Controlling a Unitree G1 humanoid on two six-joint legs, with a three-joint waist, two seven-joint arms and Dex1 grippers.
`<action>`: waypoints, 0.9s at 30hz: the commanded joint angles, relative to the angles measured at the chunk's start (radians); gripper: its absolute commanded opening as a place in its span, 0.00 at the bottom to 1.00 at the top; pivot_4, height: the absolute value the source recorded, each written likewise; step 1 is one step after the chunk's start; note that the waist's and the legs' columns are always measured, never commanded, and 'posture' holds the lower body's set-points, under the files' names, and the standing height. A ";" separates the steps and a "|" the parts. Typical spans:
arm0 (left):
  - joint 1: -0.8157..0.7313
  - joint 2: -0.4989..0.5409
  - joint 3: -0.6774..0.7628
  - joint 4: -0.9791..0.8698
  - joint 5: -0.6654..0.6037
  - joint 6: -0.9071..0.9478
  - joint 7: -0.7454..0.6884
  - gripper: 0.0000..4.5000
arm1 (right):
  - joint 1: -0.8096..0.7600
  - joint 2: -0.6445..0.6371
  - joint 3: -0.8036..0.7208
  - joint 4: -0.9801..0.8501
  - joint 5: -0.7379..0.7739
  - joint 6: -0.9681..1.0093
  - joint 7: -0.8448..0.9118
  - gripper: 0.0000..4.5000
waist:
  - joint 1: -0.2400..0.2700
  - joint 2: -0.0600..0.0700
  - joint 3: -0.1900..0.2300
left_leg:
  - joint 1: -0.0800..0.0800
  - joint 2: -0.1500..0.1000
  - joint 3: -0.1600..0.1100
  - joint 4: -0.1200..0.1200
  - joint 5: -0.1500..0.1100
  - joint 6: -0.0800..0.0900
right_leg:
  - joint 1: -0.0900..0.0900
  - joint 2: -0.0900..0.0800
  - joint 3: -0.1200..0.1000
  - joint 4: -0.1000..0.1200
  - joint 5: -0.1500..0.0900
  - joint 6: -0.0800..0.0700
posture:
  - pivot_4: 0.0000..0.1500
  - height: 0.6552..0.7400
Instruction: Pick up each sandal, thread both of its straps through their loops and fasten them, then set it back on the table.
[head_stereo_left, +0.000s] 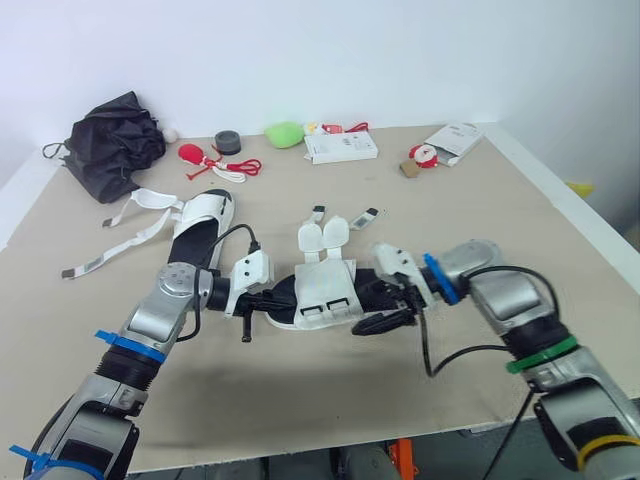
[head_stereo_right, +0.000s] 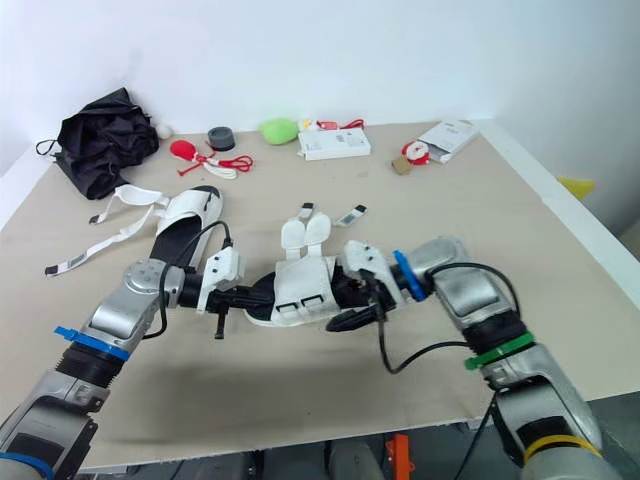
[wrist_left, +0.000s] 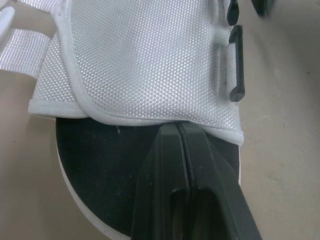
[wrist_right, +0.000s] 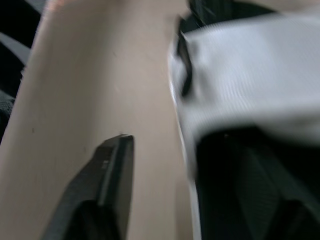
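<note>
White sandal (head_stereo_left: 325, 290), left fingers (wrist_left: 167, 175) closed, right fingers (wrist_right: 112, 172) apart

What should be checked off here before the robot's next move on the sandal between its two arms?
1. Left gripper at the near sandal: shut, tips at the hem of the white upper. Whether it pinches the hem: cannot tell.
2. Right gripper holding the sandal's other end: not ok.
3. Strap ends free to grab: ok, both lie spread on the table beyond the sandal.
4. Straps threaded: not ok, the black loop is empty.
5. Second sandal fastened: not ok, its straps trail loose across the table.
</note>
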 joint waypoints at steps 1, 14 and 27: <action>0.051 0.006 -0.060 0.105 0.076 0.001 0.011 0.00 | 0.057 -0.149 -0.108 -0.092 0.052 0.043 0.056 0.86 | 0.000 0.001 -0.001 | 0.000 0.000 0.000 0.000 0.000 0.000 | 0.000 0.000 0.000 0.000 0.000 0.000 | 1.00 1.00; 0.055 -0.022 -0.064 0.112 0.081 -0.035 0.031 0.00 | -0.299 0.091 -0.174 0.378 0.063 0.220 -0.130 0.86 | 0.002 0.005 -0.007 | 0.004 -0.002 -0.001 -0.001 0.002 0.003 | 0.002 0.000 0.002 0.000 0.002 0.000 | 1.00 1.00; 0.086 -0.024 -0.039 0.070 0.065 -0.011 0.064 0.00 | -0.464 0.349 -0.226 0.744 0.022 0.096 -0.233 0.86 | 0.002 0.005 -0.008 | 0.001 -0.003 0.000 -0.002 0.001 0.004 | 0.000 0.000 0.004 -0.002 0.003 0.001 | 1.00 1.00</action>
